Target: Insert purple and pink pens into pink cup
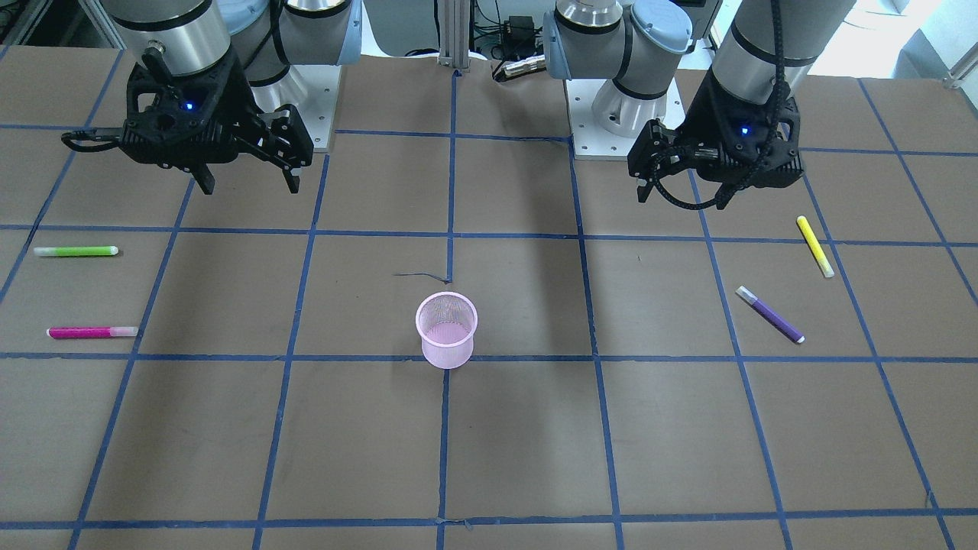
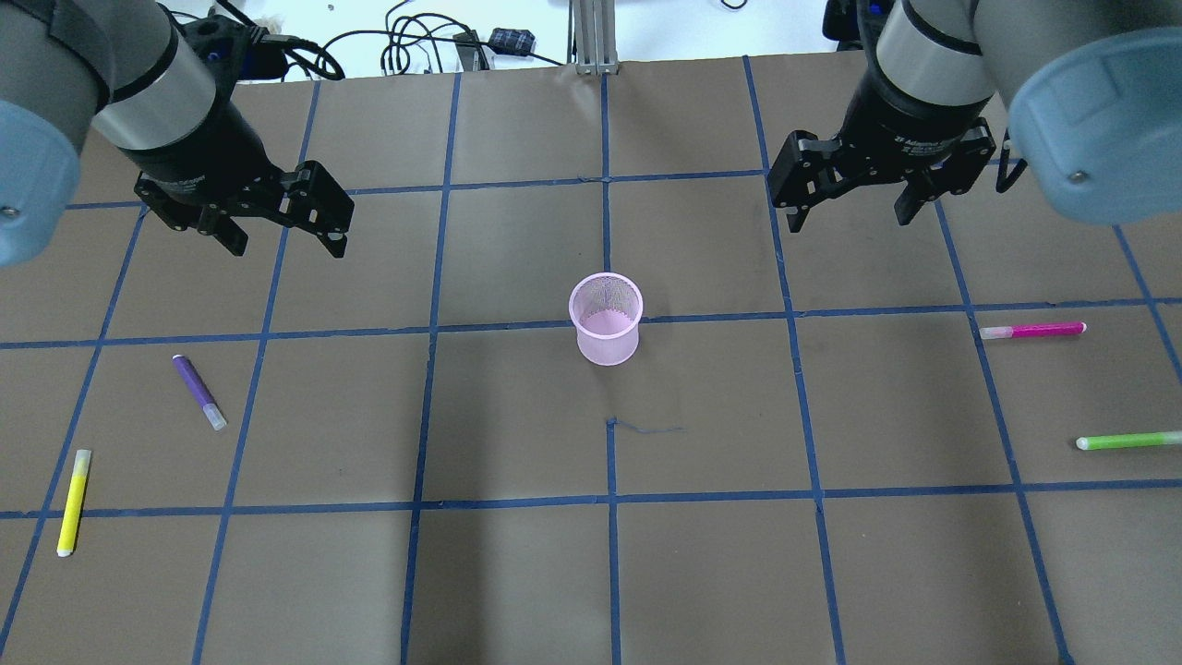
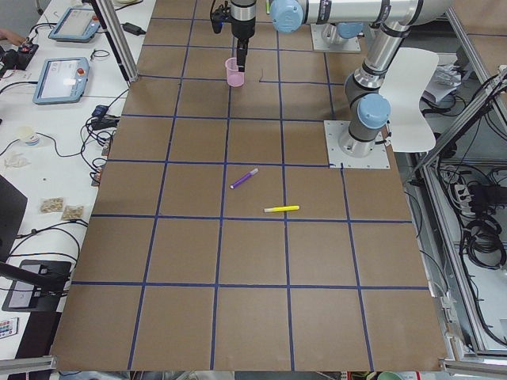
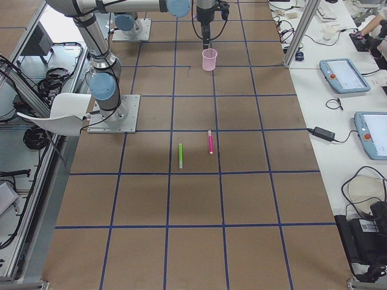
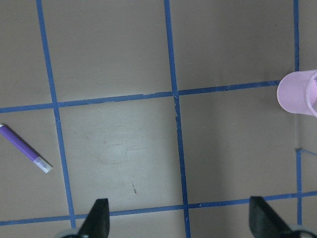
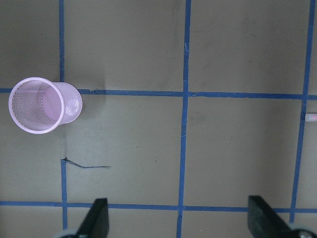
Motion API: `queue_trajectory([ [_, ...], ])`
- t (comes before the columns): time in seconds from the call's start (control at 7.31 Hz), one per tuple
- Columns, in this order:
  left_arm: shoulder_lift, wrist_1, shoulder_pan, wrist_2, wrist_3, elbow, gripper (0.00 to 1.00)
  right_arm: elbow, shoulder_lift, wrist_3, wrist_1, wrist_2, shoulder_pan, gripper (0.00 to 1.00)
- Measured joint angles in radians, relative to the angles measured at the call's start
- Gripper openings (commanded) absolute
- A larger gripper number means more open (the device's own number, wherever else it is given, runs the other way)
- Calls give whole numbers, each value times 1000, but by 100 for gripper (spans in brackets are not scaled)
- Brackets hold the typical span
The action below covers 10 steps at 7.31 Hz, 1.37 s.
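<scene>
The pink mesh cup [image 2: 606,319] stands upright and empty at the table's middle; it also shows in the front view [image 1: 447,330]. The purple pen [image 2: 199,392] lies on the robot's left side, below and left of my left gripper [image 2: 288,247], which hangs open and empty above the table. The left wrist view shows the purple pen [image 5: 25,148] at its left edge and the cup [image 5: 298,92] at its right edge. The pink pen [image 2: 1032,330] lies on the robot's right side, right of and farther out than my open, empty right gripper [image 2: 850,222]. The right wrist view shows the cup [image 6: 42,105] and only the pink pen's tip [image 6: 311,117].
A yellow pen [image 2: 73,501] lies near the table's left edge, nearer the robot than the purple pen. A green pen [image 2: 1128,441] lies near the right edge, nearer the robot than the pink pen. Blue tape lines grid the brown table [image 2: 517,573].
</scene>
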Motion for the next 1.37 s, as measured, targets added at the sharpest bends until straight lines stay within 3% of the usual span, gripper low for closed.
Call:
queue_trajectory([
  [0.96,1,-14,12,0,-13,-1,100,11,5,-14,15,-54,-6,100],
  [1.37,-25,17,66,-3,-2,-2,100,16,27,-266,12,-100,-97,100],
])
